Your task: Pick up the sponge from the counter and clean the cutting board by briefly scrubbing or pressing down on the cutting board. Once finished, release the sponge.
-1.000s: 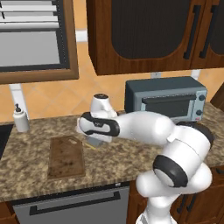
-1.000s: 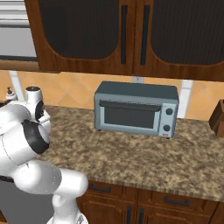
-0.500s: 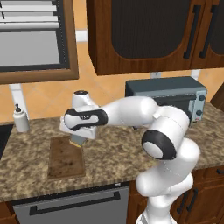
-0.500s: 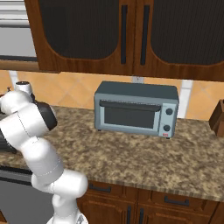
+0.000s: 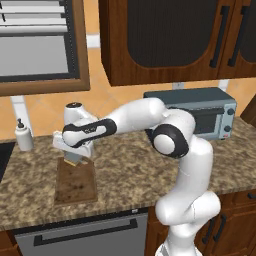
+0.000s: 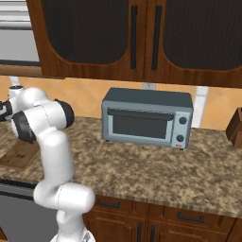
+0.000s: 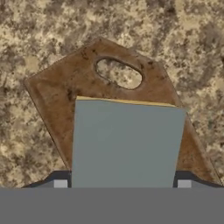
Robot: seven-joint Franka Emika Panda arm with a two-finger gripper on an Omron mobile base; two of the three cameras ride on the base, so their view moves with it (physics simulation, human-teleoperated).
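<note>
Gripper (image 7: 122, 184) holding sponge (image 7: 127, 142), hovering over cutting board's (image 7: 57, 94) handle end; pressing here is risking tipping or sliding the board.

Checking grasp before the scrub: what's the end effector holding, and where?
The sponge, gripped at its two opposite side edges, hanging over the board's handle end.

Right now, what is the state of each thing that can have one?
gripper: shut on the sponge, above the board
sponge: held, grey side toward the camera
board: flat on the counter, stained
oven: door shut
</note>
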